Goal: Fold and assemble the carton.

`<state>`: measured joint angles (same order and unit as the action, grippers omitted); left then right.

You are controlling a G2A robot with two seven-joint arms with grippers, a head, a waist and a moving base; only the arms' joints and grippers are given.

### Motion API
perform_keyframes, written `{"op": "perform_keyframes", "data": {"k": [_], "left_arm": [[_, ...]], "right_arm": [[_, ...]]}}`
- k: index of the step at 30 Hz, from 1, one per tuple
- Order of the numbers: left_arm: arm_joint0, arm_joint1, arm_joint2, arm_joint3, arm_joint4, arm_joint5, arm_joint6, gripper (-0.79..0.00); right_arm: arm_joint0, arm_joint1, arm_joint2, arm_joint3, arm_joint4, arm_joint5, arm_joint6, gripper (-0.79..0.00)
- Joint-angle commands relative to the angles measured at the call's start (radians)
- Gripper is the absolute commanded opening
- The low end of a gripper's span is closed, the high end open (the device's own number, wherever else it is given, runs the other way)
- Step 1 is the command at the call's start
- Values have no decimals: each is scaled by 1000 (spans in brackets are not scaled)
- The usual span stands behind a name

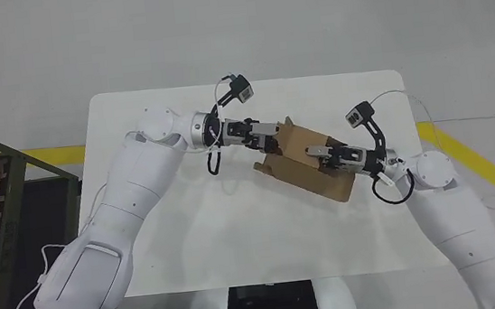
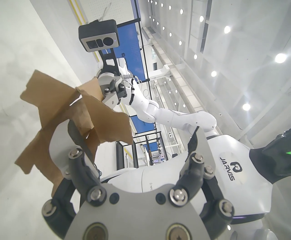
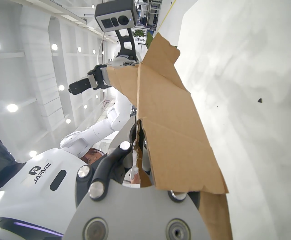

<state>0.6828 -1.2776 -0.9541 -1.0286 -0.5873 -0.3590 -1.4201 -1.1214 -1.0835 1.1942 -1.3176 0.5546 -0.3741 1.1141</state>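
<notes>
The carton (image 1: 309, 173) is held half-formed over the middle of the counter (image 1: 193, 242), the right hand (image 1: 327, 155) closed on its wall; the left hand (image 1: 273, 135), wide open with one finger against a flap, should, I think, press slowly along the crease.

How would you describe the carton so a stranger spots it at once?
Start at the white table. Near its middle, between the left gripper and right gripper, is the carton. It is the only brown cardboard thing there, creased, with loose flaps.
</notes>
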Motion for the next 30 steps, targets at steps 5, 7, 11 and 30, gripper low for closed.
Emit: {"op": "perform_keyframes", "data": {"k": [5,7,11,30], "left_arm": [[4,-1,2,1,-2,5,-3,0],[4,-2,5,1,-4,6,-3,0],[2,-5,12,1,-8,6,-4,0],[-25,-27,50,33,-22,4,-8,0]], "right_arm": [[-6,3,27,3,-2,-4,-42,-785],[-7,3,32,0,-7,-4,-52,-785],[-10,4,40,-9,-23,-2,-80,-785],[-47,1,59,-106,-22,-1,-161,-785]]}}
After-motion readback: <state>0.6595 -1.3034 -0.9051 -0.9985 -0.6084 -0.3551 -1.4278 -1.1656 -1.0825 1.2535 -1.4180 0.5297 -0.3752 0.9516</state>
